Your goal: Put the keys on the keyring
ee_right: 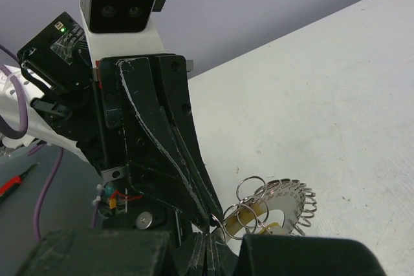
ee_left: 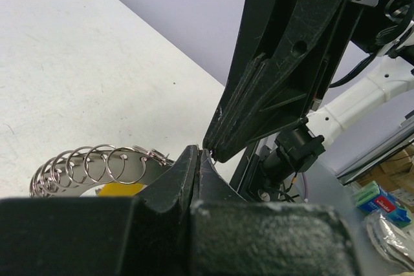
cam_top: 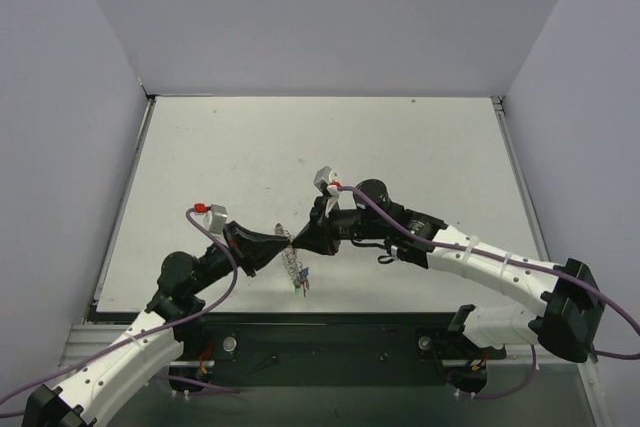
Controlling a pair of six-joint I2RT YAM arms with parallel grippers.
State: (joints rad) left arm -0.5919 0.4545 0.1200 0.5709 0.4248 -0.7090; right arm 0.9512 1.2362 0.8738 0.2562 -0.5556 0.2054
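While the left gripper [ee_left: 198, 159] and right gripper [ee_right: 207, 250] meet tip to tip, both pinched shut at the keyring [ee_right: 284, 193] near the counter's [ee_left: 77, 63] front edge, their catch hidden, threading the keys [cam_top: 301, 284] looks underway, and next calls for a steady feed along the coil.

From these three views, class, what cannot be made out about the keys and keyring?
Keys: top view, too small to count.
Keyring: left wrist view, lower part hidden behind the left gripper.
Right wrist view: right gripper hides what the tips pinch.

White scuffed table [cam_top: 400, 147], dark near strip [cam_top: 330, 319]
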